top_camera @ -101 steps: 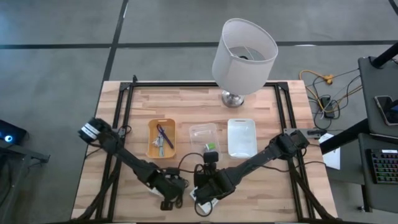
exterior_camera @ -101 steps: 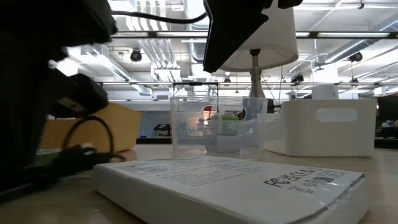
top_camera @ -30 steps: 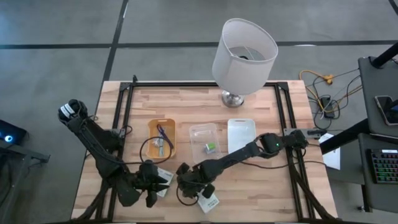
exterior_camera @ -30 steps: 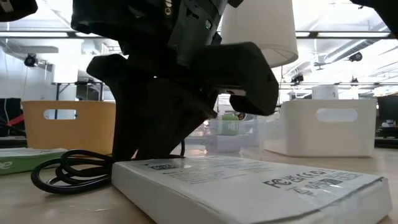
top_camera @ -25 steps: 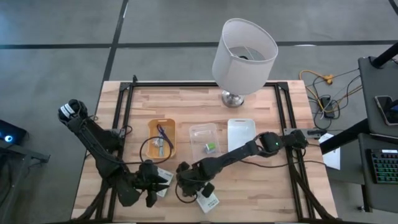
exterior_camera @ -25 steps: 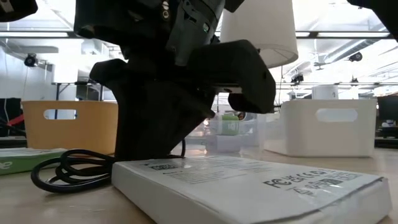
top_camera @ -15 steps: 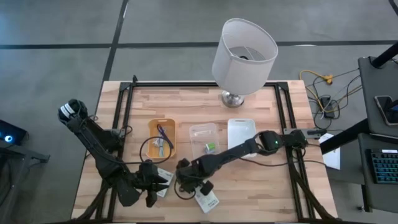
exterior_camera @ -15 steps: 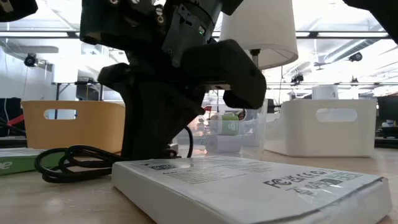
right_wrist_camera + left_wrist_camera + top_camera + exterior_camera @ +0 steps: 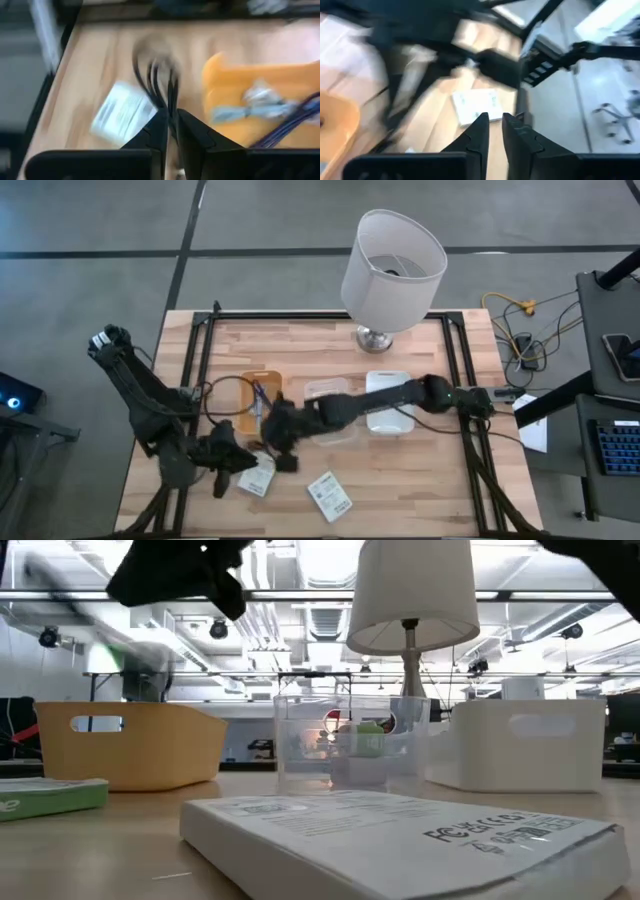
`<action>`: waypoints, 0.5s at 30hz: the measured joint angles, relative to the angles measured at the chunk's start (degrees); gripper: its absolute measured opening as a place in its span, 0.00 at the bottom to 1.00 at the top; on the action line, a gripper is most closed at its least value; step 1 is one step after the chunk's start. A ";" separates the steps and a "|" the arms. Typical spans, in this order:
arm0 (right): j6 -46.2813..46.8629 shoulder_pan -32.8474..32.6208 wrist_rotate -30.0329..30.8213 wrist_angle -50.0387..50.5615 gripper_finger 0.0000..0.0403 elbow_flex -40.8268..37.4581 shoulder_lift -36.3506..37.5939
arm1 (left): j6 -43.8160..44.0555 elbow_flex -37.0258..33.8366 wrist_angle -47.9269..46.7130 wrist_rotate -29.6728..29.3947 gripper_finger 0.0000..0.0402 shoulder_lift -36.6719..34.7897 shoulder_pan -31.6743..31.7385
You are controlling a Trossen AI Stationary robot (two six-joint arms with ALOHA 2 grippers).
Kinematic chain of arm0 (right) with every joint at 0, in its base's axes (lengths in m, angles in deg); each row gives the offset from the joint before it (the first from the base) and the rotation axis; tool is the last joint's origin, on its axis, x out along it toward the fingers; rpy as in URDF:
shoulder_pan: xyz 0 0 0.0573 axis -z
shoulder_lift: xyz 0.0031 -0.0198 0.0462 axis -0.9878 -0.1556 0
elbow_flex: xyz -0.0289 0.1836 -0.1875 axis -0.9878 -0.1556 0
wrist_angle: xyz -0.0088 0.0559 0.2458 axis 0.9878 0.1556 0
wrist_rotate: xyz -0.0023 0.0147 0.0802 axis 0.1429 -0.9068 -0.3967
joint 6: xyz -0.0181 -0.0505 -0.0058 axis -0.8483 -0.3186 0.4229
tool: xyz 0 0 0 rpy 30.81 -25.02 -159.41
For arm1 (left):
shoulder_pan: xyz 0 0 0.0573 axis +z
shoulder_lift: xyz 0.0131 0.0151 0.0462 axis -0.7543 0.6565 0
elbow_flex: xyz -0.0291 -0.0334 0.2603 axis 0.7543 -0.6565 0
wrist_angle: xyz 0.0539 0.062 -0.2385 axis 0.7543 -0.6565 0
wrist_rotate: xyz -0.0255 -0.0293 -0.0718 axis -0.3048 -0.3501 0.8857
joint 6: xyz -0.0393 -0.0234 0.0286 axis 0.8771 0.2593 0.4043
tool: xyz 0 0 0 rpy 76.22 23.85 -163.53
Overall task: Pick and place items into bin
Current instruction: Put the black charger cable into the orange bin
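Observation:
My right gripper (image 9: 272, 430) hangs over the near end of the orange bin (image 9: 250, 385), shut on the thin black cable (image 9: 232, 378), whose loops sway beside it. The bin (image 9: 260, 90) holds the purple-black stick (image 9: 300, 112) and the metallic clip (image 9: 260, 102). My left gripper (image 9: 228, 462) hovers close to the near-left card (image 9: 257, 478), shut and holding nothing. A second white card (image 9: 330, 495) lies flat near the table's near edge. The green-and-white block (image 9: 365, 743) sits inside the clear container (image 9: 350, 740). My right gripper pinches several strands of the black cable (image 9: 161, 92) between its two fingers, coming from above. The cable is lifted clear of the table, its slack loop (image 9: 225, 383) hanging out toward the table's left, beside the orange bin's near end.
A white bin (image 9: 388, 402) stands right of the clear container (image 9: 326, 390). A lamp (image 9: 392, 265) with a white shade stands at the far edge. The right arm stretches across the clear container. The wooden table (image 9: 420, 480) is bare in its near-right part.
My right gripper rose from the near edge and swung toward the far-left, to the orange bin, carrying the cable; the coil that lay on the table is now lifted clear and hangs in loops. My left arm drew back a little toward the table's left.

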 joint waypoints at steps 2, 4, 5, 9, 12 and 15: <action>3.53 1.64 0.30 -3.78 0.07 1.37 -0.28 | -3.57 0.00 1.18 -0.15 0.07 -2.50 -0.45; 5.44 3.28 0.29 -6.96 0.06 1.87 -0.39 | -7.44 0.00 2.75 -0.42 0.05 -4.63 -0.90; 6.27 4.14 0.29 -7.61 0.05 1.89 -0.51 | -8.92 0.00 3.21 -0.55 0.04 -5.60 -1.05; 7.22 6.85 1.02 -6.55 0.03 0.13 -1.51 | -14.16 0.00 6.21 -0.56 0.04 -8.86 -1.64; 3.43 7.37 2.52 -3.85 0.02 -0.48 -1.40 | -14.44 -0.31 2.71 -0.59 0.04 -10.04 -2.38; -1.47 6.70 2.68 1.72 0.02 -0.34 0.06 | -4.71 -1.38 -8.40 3.13 0.04 -9.25 -3.24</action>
